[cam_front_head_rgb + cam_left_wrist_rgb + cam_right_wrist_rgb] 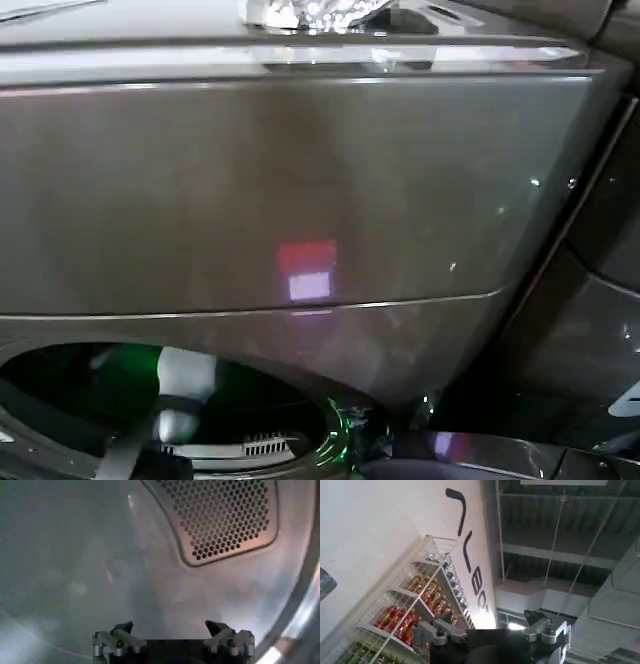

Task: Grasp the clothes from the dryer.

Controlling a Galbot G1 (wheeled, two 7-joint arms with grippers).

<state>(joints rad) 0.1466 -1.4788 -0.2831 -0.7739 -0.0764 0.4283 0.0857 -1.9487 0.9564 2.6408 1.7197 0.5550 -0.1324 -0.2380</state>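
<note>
The dryer (300, 190) fills the head view, a smooth brown-grey metallic front with a round porthole at its lower edge, where the left arm (185, 385) reaches in. Inside, the left gripper (173, 630) hangs with fingers released and nothing between them, facing the bare brushed-metal drum (75, 570) and a perforated vent panel (225, 515). The right gripper (494, 627), fingers spread, points up at a wire shelf of bottles (415, 610) and black wall lettering (467, 550) that cannot be read.

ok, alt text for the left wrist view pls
The left tool, fingers spread open with nothing between them, is inside the dryer drum, facing its pale metal back wall. A perforated vent panel sits on that wall; no garment is visible here.
</note>
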